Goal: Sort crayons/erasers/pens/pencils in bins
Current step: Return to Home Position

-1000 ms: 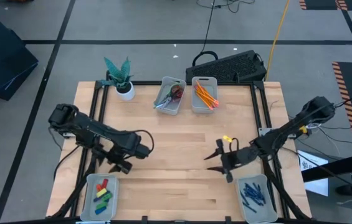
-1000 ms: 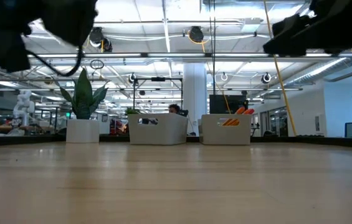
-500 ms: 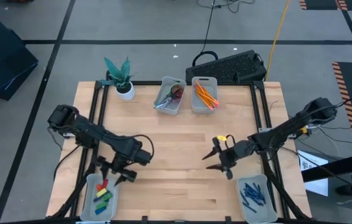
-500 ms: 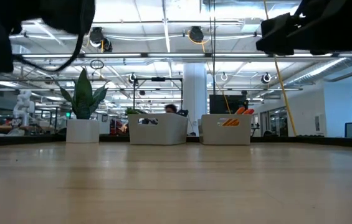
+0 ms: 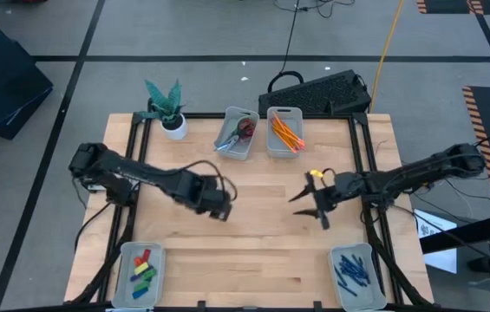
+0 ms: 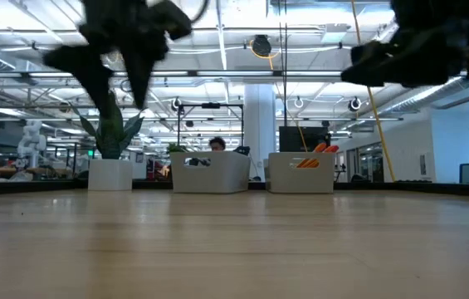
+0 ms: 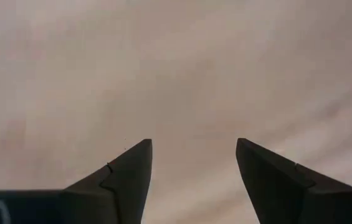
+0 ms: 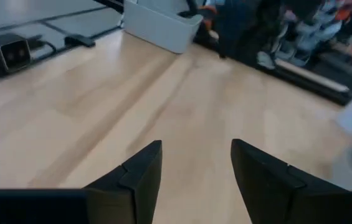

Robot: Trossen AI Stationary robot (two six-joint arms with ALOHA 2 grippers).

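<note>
My left gripper (image 5: 218, 206) hangs open over bare wood at the table's middle left, clear of the top (image 7: 194, 146). My right gripper (image 5: 310, 208) is open too, above the middle right (image 8: 195, 146). Red, green, yellow and blue erasers (image 5: 143, 269) lie in the near-left bin (image 5: 128, 276). Dark blue pens (image 5: 352, 270) lie in the near-right bin (image 5: 338, 286). Orange pencils (image 5: 285, 133) fill a far bin (image 5: 284, 153), beside another far bin (image 5: 243, 153) holding scissors. I cannot make out any crayons.
A small white pot with a green plant (image 5: 172, 122) stands at the far left. A black case with a handle lies beyond the far edge. Bare wood (image 5: 253, 251) stretches between the two near bins and across the middle.
My left gripper has swung away from above the near-left bin toward the table's middle and far edge, moving fast. My right gripper has drifted a little toward the far edge.
</note>
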